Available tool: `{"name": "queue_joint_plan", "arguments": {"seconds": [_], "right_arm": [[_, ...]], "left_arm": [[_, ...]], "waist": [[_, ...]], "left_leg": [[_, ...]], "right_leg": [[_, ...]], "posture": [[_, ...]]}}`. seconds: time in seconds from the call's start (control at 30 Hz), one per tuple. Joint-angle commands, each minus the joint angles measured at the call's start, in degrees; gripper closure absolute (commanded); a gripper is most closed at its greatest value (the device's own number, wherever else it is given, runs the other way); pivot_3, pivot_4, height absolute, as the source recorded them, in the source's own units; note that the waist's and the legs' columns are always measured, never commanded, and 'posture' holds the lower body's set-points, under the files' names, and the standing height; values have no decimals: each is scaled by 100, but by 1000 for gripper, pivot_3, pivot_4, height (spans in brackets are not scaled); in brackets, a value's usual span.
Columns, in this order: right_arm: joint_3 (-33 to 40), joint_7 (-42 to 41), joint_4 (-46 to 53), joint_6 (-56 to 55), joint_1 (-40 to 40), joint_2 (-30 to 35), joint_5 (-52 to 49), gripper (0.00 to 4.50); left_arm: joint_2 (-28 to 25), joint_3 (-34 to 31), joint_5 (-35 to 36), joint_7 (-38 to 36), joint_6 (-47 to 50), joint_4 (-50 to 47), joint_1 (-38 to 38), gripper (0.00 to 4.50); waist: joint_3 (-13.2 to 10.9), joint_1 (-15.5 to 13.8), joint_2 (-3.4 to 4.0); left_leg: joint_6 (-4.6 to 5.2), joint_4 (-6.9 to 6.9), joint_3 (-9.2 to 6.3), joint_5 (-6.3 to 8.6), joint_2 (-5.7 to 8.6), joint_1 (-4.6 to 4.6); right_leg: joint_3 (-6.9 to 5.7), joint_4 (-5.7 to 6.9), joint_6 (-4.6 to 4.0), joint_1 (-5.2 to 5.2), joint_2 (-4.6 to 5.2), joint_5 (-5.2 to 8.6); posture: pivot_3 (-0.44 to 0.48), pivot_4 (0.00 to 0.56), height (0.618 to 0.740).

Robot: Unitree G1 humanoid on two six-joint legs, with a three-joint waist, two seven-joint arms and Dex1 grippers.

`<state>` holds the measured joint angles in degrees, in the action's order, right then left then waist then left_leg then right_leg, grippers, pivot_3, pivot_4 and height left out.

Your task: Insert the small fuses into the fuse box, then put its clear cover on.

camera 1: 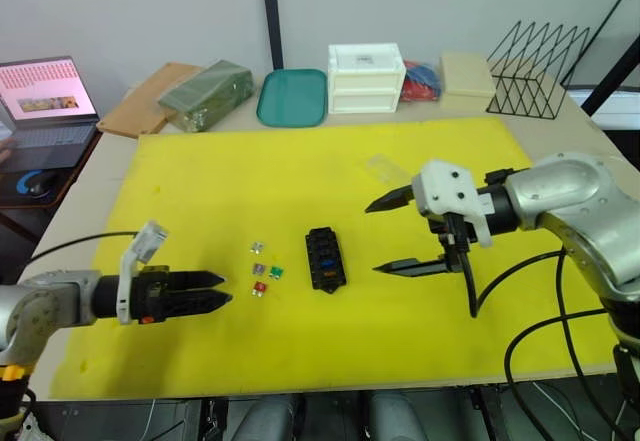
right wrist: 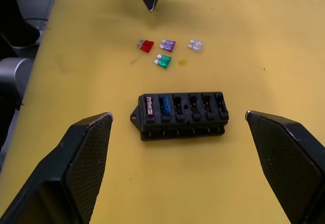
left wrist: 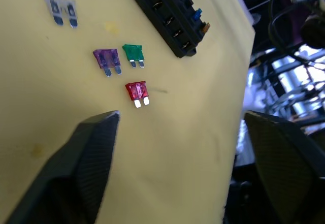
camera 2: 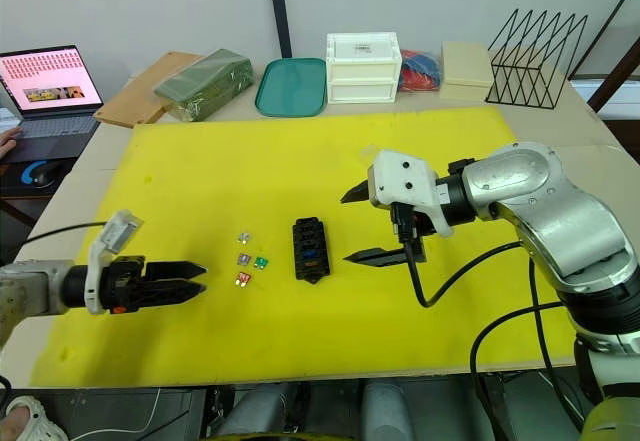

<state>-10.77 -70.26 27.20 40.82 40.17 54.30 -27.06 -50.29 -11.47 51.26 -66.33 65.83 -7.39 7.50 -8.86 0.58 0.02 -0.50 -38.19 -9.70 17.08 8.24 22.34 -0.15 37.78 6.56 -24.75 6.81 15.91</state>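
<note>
Your left gripper (camera 1: pixel 222 290), jaws wide open and empty, was nearer the four loose fuses (camera 1: pixel 266 272), lying just right of its tips, left of the fuse box (camera 1: pixel 325 258); your right gripper (camera 1: pixel 385 236) hung wide open.

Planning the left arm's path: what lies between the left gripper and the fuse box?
In the left eye view, four loose fuses lie on the yellow mat between the left gripper and the fuse box.
</note>
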Motion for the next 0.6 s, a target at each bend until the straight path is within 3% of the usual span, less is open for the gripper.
{"name": "queue_joint_plan", "arguments": {"seconds": [0.03, 0.3, 0.6], "right_arm": [[-56, 0, 40, -86, 185, -64, 86, 0], [-130, 70, 58, 11, 308, -115, 132, 0], [-225, 116, 92, -54, 266, -119, 314, 0]], "left_arm": [[177, -36, 285, 342, 522, 216, 265, 885], [568, 47, 377, 907, 1220, 616, 583, 885], [1025, 216, 349, 1254, 1348, 570, 686, 885]], "waist": [[0, 3, 0], [0, 7, -1], [2, -17, 0]], "left_leg": [[0, 0, 0, 0, 0, 0], [-1, -2, 1, 0, 1, 0], [-1, -6, 1, 0, 4, 0]], "right_leg": [[0, 0, 0, 0, 0, 0], [1, 6, 0, -3, 1, 0], [1, 6, 0, -1, 3, 0]], "posture": [[0, 150, 740], [0, 150, 740], [0, 150, 740]]}}
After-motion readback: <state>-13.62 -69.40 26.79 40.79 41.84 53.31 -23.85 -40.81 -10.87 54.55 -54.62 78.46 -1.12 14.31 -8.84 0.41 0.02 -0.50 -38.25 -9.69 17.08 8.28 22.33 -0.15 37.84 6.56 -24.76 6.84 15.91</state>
